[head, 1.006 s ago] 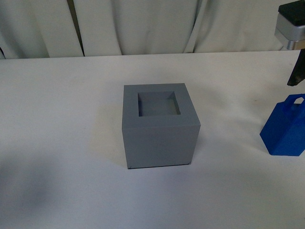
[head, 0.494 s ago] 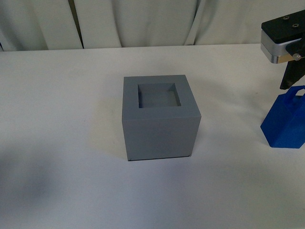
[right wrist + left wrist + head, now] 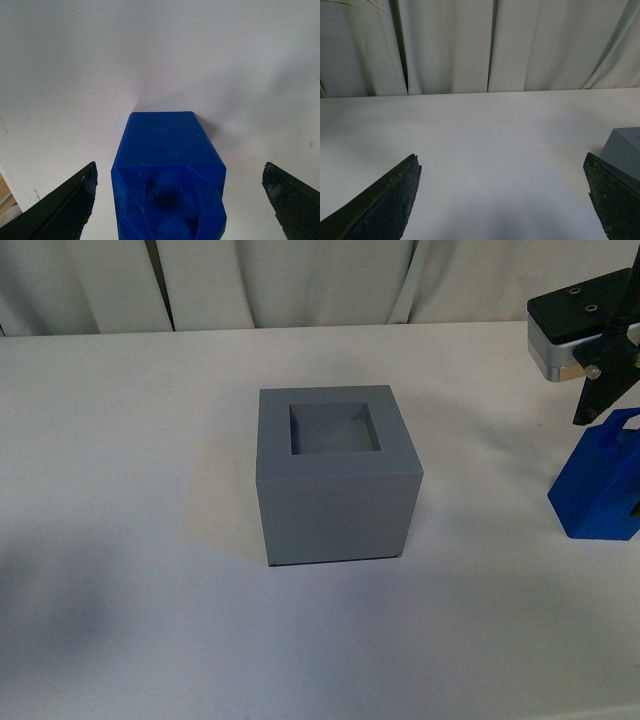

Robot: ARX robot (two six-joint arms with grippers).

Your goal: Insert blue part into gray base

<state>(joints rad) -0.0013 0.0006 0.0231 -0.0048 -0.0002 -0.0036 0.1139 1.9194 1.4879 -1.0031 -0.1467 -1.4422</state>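
plainly both jaws gape wide, right pair over blue part [image 3: 598,492], gray base [image 3: 335,510] apart.

The blue part [image 3: 598,490] runs off the front view's right edge.

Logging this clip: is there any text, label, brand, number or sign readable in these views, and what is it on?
None readable in any view.
The gray base, the blue part, the white table and the curtain are all plain and unmarked.
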